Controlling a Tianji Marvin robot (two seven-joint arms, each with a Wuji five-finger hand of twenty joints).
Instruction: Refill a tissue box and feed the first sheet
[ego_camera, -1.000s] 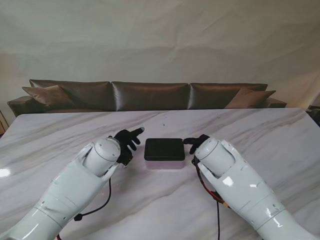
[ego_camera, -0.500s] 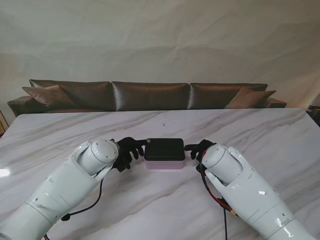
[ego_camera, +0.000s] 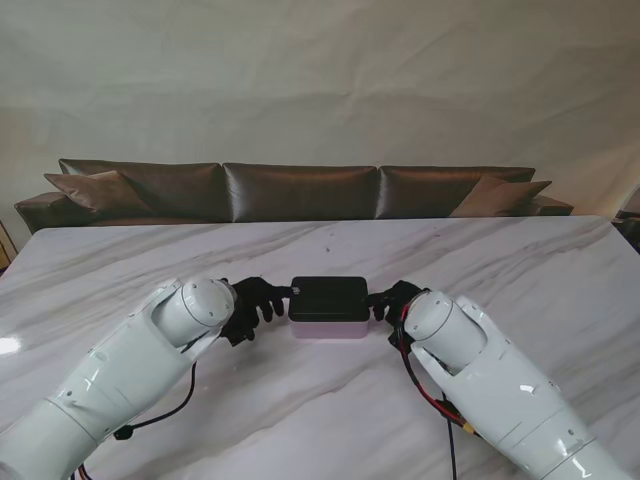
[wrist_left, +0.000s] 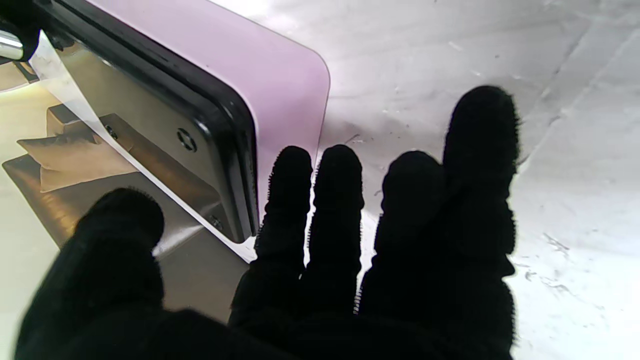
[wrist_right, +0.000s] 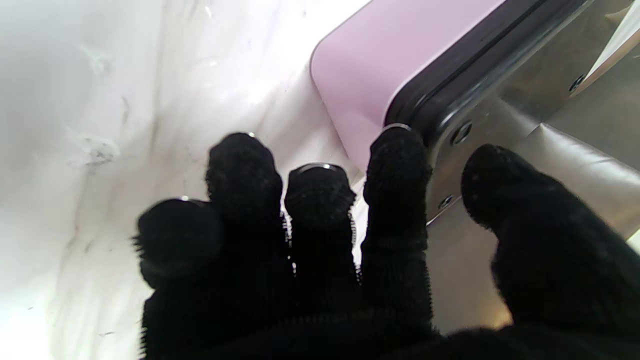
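Pink tissue box (ego_camera: 329, 322) with black lid (ego_camera: 329, 298); left hand (ego_camera: 255, 302) and right hand (ego_camera: 393, 298) flank it, fingers spread, grasping nothing; both should grip the lid evenly, then lift straight.

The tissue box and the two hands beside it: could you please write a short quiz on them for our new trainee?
1. True or false: the tissue box stands between the left hand and the right hand.
2. Which colour is the box's lid? A) white B) black C) red
3. Fill in: the box's lower part is ____.

Key: 1 true. 2 B, black. 3 pink; both wrist views show a pale pink body under the dark lid, standing on the marble table.
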